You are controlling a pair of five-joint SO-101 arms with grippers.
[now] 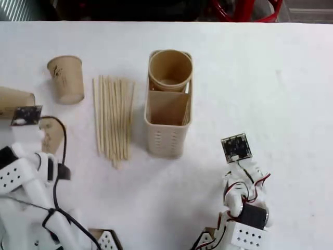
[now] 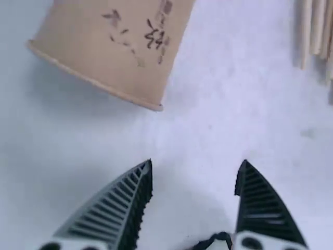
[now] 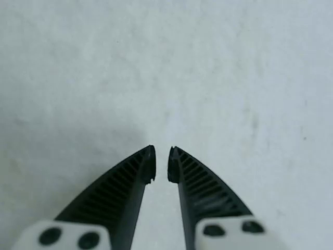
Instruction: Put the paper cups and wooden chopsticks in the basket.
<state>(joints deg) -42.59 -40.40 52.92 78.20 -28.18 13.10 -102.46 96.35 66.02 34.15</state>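
Left pincer (image 2: 195,166): fingers spread wide, nothing between the tips, low over the white table (image 1: 270,78).
Right pincer (image 3: 161,156): tips all but pressed together with a thin slit between them, gripping nothing, bare tabletop beneath.
Left arm (image 1: 26,177): at the near left corner of the table.
Right arm (image 1: 244,208): at the near edge, to the right of the basket and well apart from it.
Basket (image 1: 165,138): pale, with two compartments, standing mid-table.
Nested cup (image 1: 170,70): a paper cup sitting mouth-up in the basket's far compartment.
Lying cup (image 1: 66,80): on the table left of the chopsticks, near their far ends.
Edge cup (image 1: 15,99): at the table's left edge, cut off by the frame.
Shaded cup (image 1: 50,136): just beside the left arm's wrist and partly under it.
Chopsticks (image 1: 112,120): a loose wooden bundle lying flat between the lying cup and the basket, parallel to the basket's long side, not touching it.
Printed cup (image 2: 112,47): just ahead of the left pincer and apart from its tips, rim end nearer the pincer. I cannot tell which of the loose cups this is.
Chopstick ends (image 2: 315,31): off to one side of the printed cup.
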